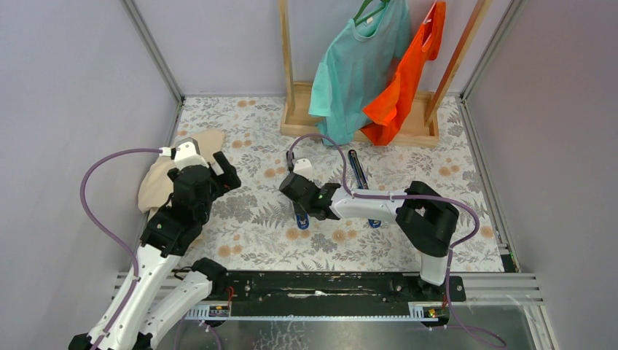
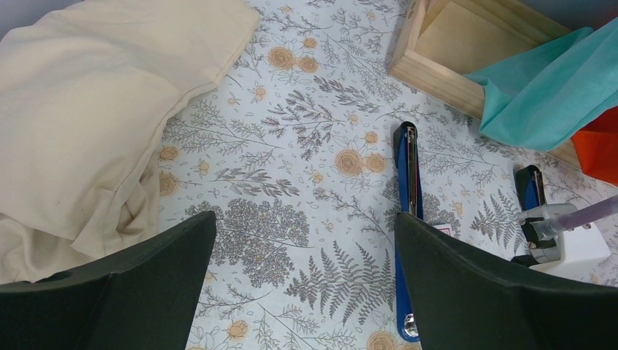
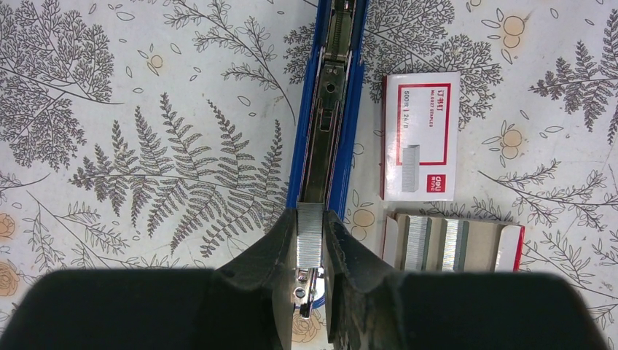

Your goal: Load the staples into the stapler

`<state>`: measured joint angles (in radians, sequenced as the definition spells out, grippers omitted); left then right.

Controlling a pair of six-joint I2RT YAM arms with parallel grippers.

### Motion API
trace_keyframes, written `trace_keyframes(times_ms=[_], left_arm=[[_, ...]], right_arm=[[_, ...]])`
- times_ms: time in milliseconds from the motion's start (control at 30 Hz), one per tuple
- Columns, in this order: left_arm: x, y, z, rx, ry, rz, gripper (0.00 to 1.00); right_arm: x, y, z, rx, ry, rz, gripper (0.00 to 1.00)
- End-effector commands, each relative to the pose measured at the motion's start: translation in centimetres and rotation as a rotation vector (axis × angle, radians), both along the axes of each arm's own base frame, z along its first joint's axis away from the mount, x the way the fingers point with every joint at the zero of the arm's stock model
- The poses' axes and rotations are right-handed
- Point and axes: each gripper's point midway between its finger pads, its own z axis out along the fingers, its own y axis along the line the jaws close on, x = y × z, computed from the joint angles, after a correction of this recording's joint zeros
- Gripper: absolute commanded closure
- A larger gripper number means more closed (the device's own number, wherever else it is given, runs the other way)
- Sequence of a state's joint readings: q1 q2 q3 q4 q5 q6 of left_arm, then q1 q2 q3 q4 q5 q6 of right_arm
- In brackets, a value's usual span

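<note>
now, right tool [image 3: 310, 220] clenched on the staples [image 3: 309, 244] over the stapler [image 3: 325, 124]; left tool [image 2: 304, 226] wide open

Beige cloth [image 1: 155, 188] heaped left on floral tablecloth [image 1: 255, 219]; wooden rack [image 1: 288, 109] at back holds teal T-shirt [image 1: 357, 65] and orange garment [image 1: 408, 84], maybe a shirt.

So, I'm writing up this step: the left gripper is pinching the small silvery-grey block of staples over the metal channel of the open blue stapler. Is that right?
No, the arm is wrong. The right gripper is pinching the small silvery-grey block of staples over the metal channel of the open blue stapler; the right wrist view shows it. The left gripper stands open, holding nothing.
</note>
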<state>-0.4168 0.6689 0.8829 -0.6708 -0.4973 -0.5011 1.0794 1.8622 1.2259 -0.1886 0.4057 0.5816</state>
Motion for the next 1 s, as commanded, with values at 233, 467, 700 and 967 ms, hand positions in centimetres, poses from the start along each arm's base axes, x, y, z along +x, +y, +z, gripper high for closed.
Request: trace_keyframes(times_ms=[233,467,700,967], left_arm=[[0.8,0.0,0.8,-0.007,-0.047,0.002,0.0],[0.9,-0.1,0.7,-0.006,-0.045,0.0,0.0],[0.9,-0.1,0.6,-0.005,-0.042,-0.002,0.0],[0.9,-0.1,0.7,-0.008,-0.045,-0.004,0.0]], right_arm=[[1.0,1.7,4.1,0.111,-0.092,-0.037,0.81],[1.0,1.6,4.2,0.12,-0.095,-0.048,0.82],[1.2,1.0,3.3,0.083,-0.098,-0.082,0.82],[1.0,1.1,2.5,0.071,-0.079,-0.079,0.82]])
